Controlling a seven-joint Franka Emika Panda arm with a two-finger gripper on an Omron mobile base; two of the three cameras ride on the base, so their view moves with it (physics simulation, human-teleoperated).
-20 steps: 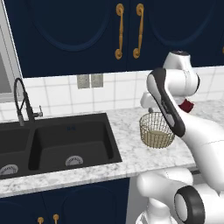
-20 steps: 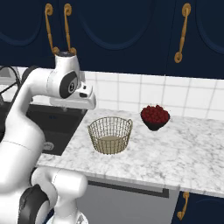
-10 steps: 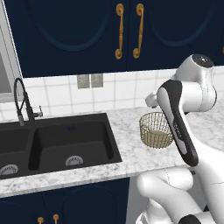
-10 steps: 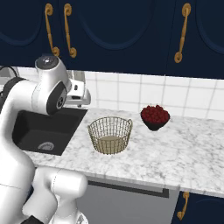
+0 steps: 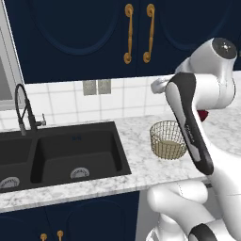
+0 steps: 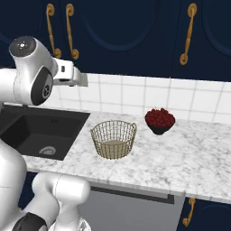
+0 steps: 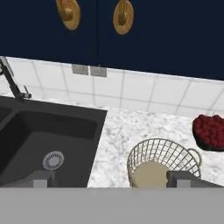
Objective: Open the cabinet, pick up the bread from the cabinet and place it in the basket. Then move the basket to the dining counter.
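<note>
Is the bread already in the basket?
No, the basket on the marble counter holds nothing but its pale bottom, and the cabinet doors are shut.

Dark navy arched-panel wall cabinet (image 5: 84, 37) with brass handles, tan-gold wire mesh basket (image 6: 113, 139), grey-veined white marble counter (image 6: 180, 158), black sink (image 5: 61, 153).

basket (image 6: 113, 139) on counter (image 6: 180, 162) between sink (image 6: 40, 135) and bowl (image 6: 159, 121)

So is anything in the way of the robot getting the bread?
Yes. The cabinet doors are shut, so the bread inside is hidden. The gripper points below the brass handles, with nothing between them. The basket waits empty below.
</note>
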